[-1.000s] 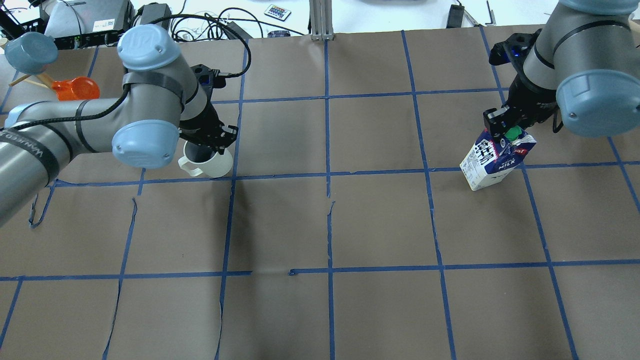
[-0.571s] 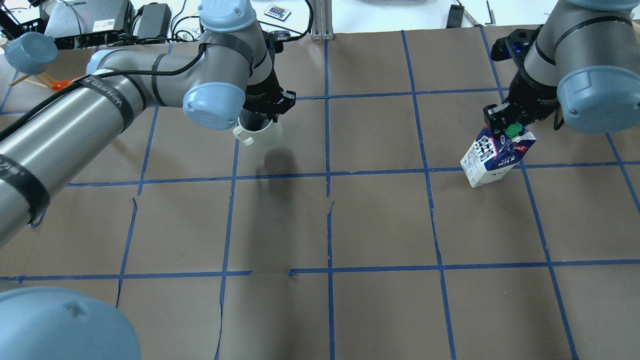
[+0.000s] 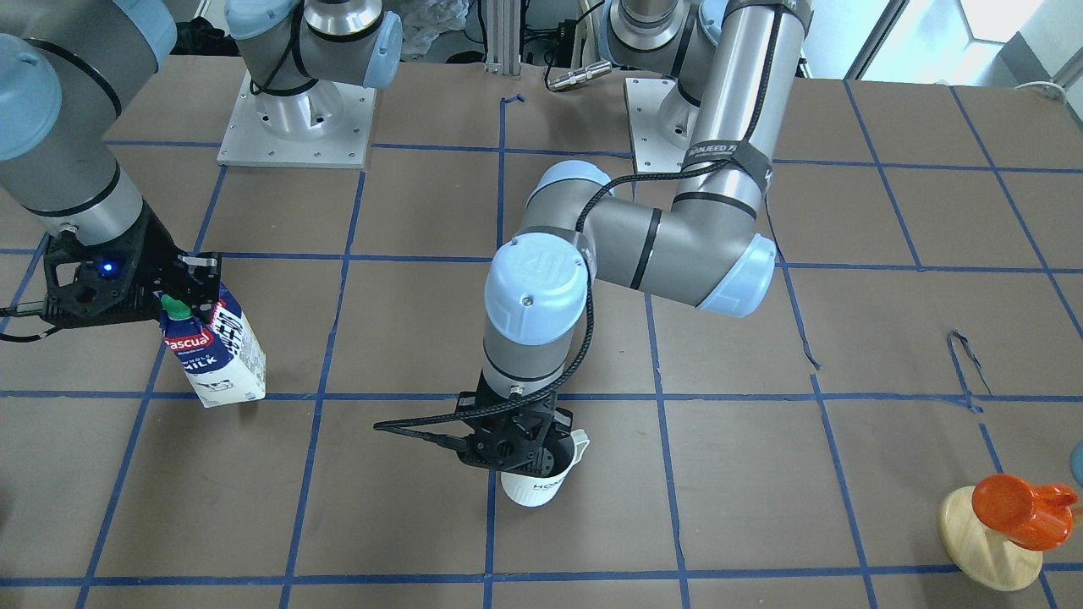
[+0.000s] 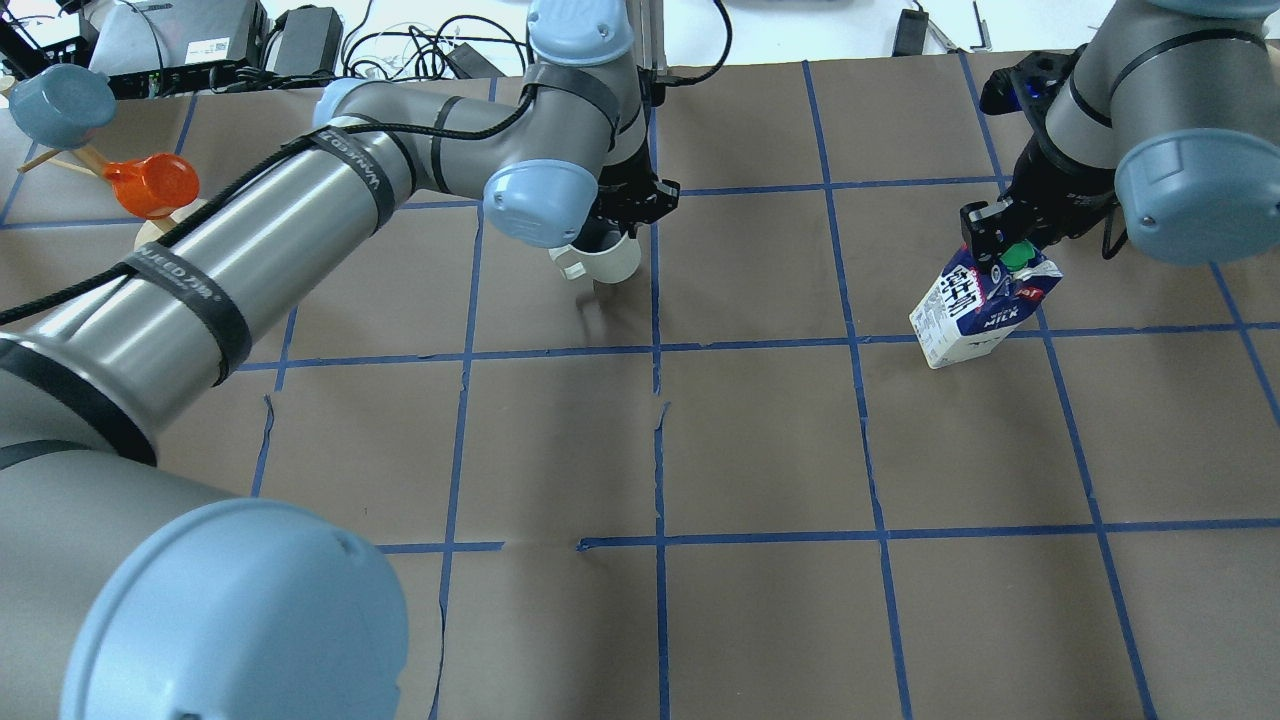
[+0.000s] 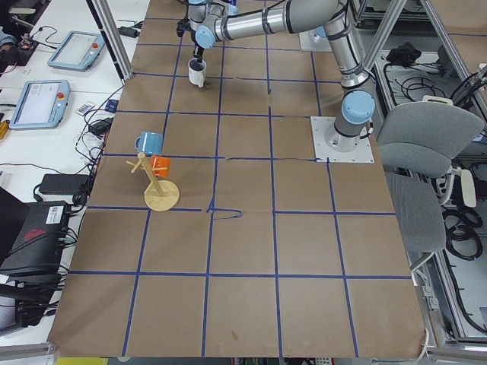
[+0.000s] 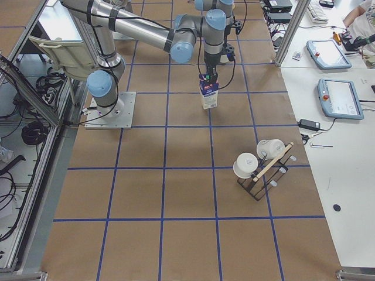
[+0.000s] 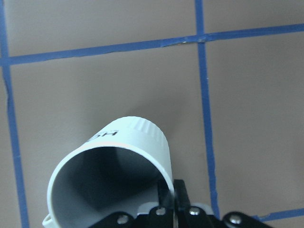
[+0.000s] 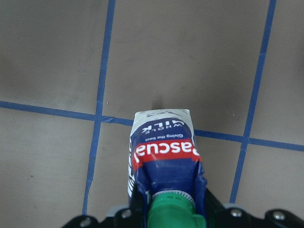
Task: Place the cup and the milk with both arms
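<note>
Jaws of the left gripper (image 3: 518,447) were pinched narrow on the wall of the cup (image 3: 538,485), one side inside the rim and one outside. This was low in the middle of the front-facing frame, nearest that camera. The cup hung straight below them, mouth up and a little tilted. In the overhead frame its shadow (image 4: 600,300) lay offset from it, so it seemed to be clear of the table (image 3: 761,474). Setting it down would likely call for a plain straight descent.

Farther back, at the same frame's left, the right gripper (image 3: 184,292) was closed on the gable top of the milk carton (image 3: 222,359), just by the green cap (image 3: 173,306). The carton leaned, its long axis sloping down and away from the jaws. Whether its base touched the table could not be told. Cup and carton lay well apart, each under its own arm.
</note>
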### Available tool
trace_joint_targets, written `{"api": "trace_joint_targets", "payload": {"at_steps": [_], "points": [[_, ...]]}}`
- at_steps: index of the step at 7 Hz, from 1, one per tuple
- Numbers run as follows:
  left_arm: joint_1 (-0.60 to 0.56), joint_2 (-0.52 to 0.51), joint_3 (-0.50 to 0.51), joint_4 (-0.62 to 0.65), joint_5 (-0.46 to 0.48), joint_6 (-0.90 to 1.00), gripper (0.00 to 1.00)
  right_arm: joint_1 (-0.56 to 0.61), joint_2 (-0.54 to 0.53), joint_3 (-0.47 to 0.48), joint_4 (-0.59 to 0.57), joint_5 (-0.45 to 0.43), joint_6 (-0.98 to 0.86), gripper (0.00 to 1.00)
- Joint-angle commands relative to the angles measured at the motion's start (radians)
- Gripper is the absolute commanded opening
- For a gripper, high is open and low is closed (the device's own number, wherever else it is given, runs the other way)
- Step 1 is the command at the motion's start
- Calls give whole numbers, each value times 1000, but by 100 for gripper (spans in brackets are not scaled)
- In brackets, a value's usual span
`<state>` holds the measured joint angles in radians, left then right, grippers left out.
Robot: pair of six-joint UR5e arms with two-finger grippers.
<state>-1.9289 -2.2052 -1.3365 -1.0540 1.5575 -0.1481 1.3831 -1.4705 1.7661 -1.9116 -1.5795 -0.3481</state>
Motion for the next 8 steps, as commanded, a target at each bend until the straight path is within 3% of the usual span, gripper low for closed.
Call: {"api": "trace_joint_targets", "payload": {"at_steps": [1,2,3,6,8], "points": [[-27,-21,14,0,-4,-11,0,1,7,-5,5,3,6,39],[-27,-24,14,2,-4,-14,0,1,7,-7,2,3,11,39],[-27,-24,13,2,-2,-28,99,2,7,-11,-3,4,12,39],[-10,30,17,-27,3,-24,100,45,57,-77,-6,39,113,42],[74,115,-13,-128,-77,19,100,133,132,-163,-3,41,283,42]]}}
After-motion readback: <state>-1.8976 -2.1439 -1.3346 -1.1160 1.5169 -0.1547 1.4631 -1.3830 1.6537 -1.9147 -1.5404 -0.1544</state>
